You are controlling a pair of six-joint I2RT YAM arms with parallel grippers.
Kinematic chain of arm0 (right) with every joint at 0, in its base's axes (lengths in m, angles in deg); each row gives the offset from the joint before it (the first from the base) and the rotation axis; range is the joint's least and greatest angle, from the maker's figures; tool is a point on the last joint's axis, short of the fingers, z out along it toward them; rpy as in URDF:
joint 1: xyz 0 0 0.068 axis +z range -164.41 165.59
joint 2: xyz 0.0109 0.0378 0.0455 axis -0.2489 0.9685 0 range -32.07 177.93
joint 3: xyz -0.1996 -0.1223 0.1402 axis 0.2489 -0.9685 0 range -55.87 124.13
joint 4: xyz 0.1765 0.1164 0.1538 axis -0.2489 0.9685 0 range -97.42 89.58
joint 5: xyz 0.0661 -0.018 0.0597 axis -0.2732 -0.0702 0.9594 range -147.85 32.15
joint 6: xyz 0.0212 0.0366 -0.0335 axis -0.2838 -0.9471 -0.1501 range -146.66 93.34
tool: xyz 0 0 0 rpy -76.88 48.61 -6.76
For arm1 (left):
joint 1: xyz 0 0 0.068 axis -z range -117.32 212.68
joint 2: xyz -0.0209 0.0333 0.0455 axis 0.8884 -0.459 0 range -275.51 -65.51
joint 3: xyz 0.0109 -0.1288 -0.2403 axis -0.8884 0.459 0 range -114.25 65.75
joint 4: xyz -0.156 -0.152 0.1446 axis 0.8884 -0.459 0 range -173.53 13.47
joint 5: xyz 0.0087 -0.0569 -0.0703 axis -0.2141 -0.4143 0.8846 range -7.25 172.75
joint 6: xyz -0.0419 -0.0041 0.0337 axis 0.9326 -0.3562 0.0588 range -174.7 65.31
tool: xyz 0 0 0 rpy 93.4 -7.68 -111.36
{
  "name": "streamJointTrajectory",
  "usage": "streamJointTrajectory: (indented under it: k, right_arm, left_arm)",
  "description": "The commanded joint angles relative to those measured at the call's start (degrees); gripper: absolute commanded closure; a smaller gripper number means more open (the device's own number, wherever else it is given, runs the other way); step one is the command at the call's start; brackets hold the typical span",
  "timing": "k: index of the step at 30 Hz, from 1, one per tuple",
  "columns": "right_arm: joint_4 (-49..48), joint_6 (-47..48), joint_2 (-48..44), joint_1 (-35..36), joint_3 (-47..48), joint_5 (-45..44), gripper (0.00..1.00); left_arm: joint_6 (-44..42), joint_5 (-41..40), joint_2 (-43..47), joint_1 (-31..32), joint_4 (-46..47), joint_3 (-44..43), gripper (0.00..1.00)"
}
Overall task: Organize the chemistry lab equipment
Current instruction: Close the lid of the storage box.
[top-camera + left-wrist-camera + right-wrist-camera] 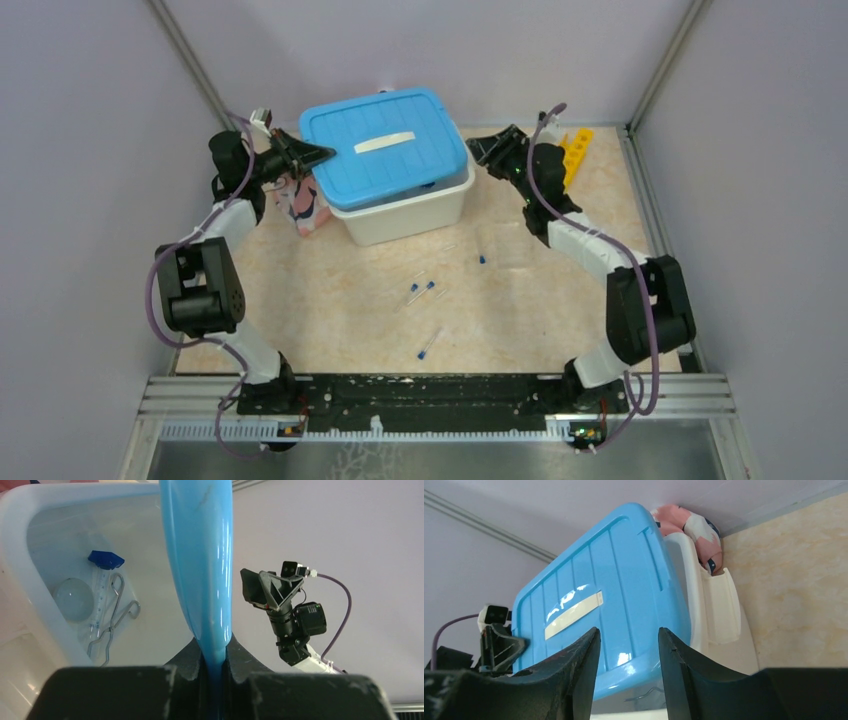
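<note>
Beige marbled tabletop [520, 310] lies boxed in by pale lilac walls [90, 120]. Four loose tubes [425, 347] with blue caps lie nearer the arm bases than either pincer, between the two and well apart from both. The nearest one slants, with its cap at the near end. A pair lies side by side beyond it, and a single one lies closer to the right pincer's side. Their clear bodies are too faint to trace.

The left pincer [322, 155] is clamped narrow on the left edge of the blue lid [385, 140], whose rim stands pinched between its fingers [235, 657]. Below it a pink patterned cloth [305, 205] is bunched against the one white bin [400, 215]. Under the lid, down inside the bin, lies one more tube [102, 592]. Its long axis runs straight out from this pincer, and its blue cap is at the far end. One whitish ball [74, 599] sits just beside it, and one pair of metal tongs [115, 610] lies roughly parallel to it on the other side.

The right pincer [477, 150] hangs at the lid's right edge, jaws apart and holding nothing. Beyond its wrist, in the far corner, one yellow rack [577, 150] runs lengthwise away from it, partly hidden by the arm.
</note>
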Motion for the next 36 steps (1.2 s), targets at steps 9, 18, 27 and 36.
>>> streamJointTrajectory:
  k: [9,18,27,36]
  right_arm:
    - [12.95,8.22,8.75,-0.47,12.37,3.75,0.52]
    - [15.54,10.01,12.04,-0.48,15.93,5.14,0.52]
    - [17.60,11.37,13.35,-0.48,17.56,5.79,0.52]
    - [19.70,12.56,14.52,-0.48,19.26,6.80,0.52]
  left_arm:
    - [-0.19,5.08,-1.60,-0.07,0.40,-1.69,1.00]
    - [-0.32,5.42,-2.21,0.11,0.18,-1.32,1.00]
    - [-1.06,5.92,-3.51,1.56,-0.93,-2.38,1.00]
    - [-3.30,5.40,-3.86,1.89,-4.02,-3.12,1.00]
